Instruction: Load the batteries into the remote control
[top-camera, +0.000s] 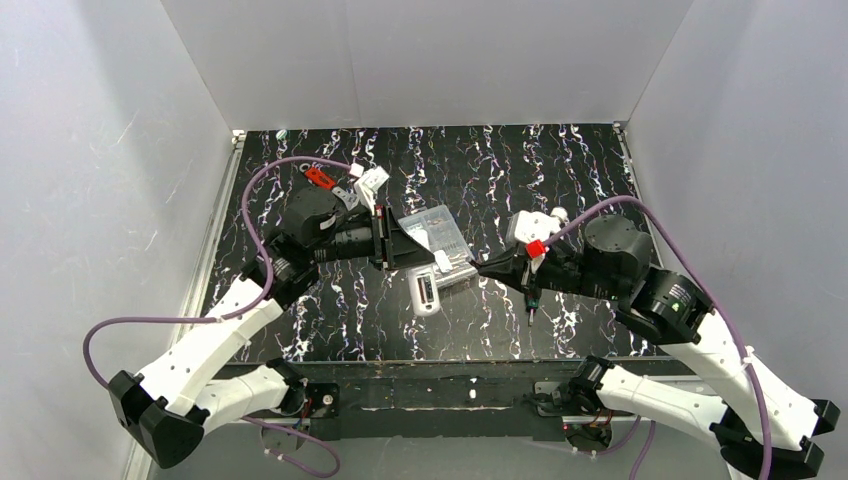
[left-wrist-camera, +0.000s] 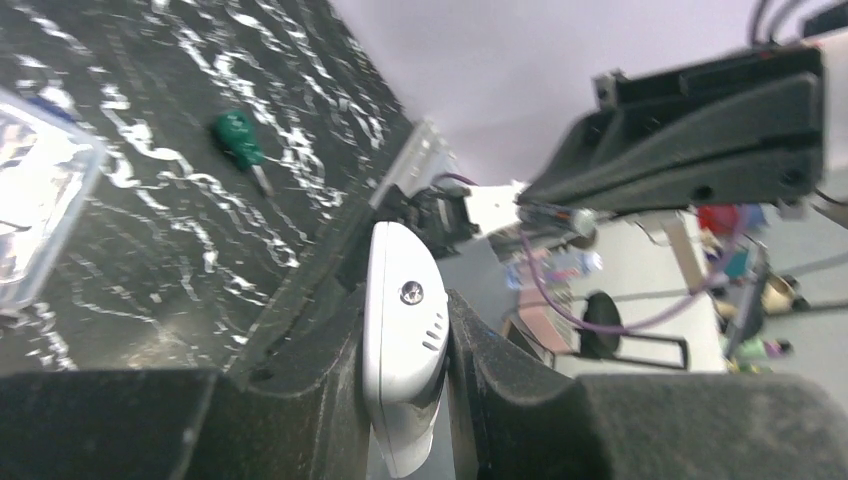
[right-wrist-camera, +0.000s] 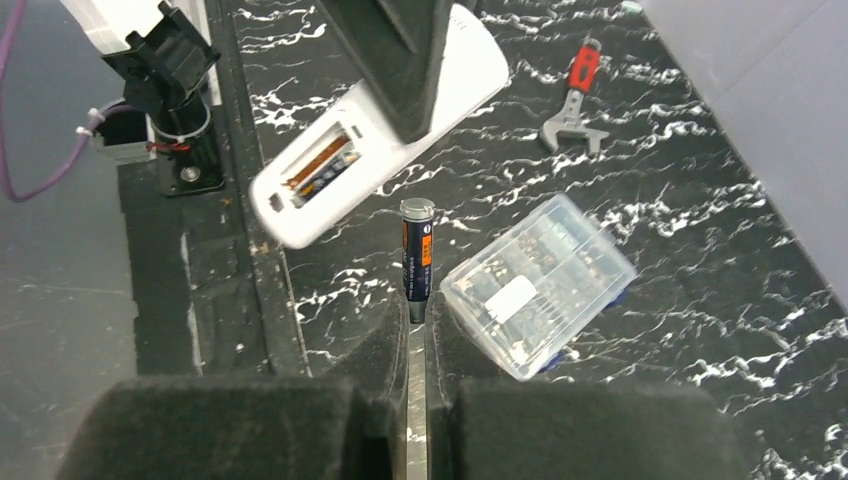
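Note:
My left gripper (left-wrist-camera: 405, 330) is shut on the white remote control (left-wrist-camera: 403, 350), holding it off the table. In the right wrist view the remote control (right-wrist-camera: 375, 130) hangs tilted with its battery compartment (right-wrist-camera: 320, 165) open towards the camera, and a battery seems to lie inside. My right gripper (right-wrist-camera: 417, 315) is shut on the lower end of a dark battery with an orange band (right-wrist-camera: 417, 255), just below the remote. From above, the remote control (top-camera: 427, 292) sits mid-table between the left gripper (top-camera: 430, 268) and right gripper (top-camera: 482, 268).
A clear plastic box of small parts (right-wrist-camera: 535, 285) lies right beside the battery and behind the remote, box (top-camera: 440, 235). A red-handled wrench (top-camera: 320, 178) lies at the back left. A green screwdriver (left-wrist-camera: 240, 140) lies near the front right. White walls enclose the table.

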